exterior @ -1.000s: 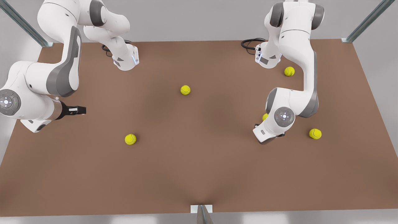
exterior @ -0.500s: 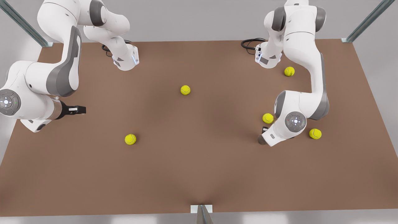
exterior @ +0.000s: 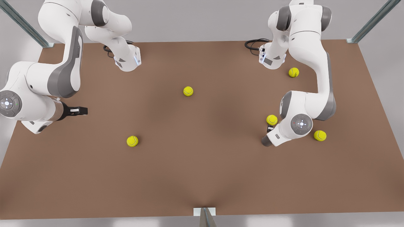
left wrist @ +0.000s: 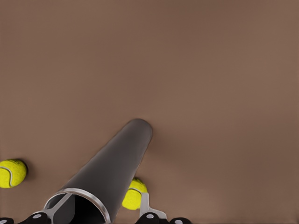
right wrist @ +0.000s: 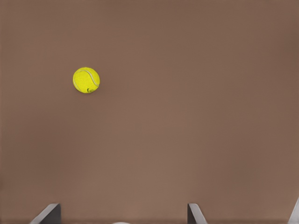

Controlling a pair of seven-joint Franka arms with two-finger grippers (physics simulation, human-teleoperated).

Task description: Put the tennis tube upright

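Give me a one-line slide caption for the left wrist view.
The left hand is open at the rim end of the grey tennis tube, whose far end touches the brown table, two tennis balls nearby.

Dark grey tennis tube (left wrist: 112, 170) with silver rim, yellow-green tennis balls (exterior: 188, 91), brown table (exterior: 202, 176).

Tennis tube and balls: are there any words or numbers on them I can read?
No text can be read anywhere.
tennis tube, under the open left tool at the front view's right: plain grey, no label.
tennis ball: a tiny dark mark, too small to read.
round arm cap: small light signs, too small to read.
right tool, open, waiting at the front view's left: no text.
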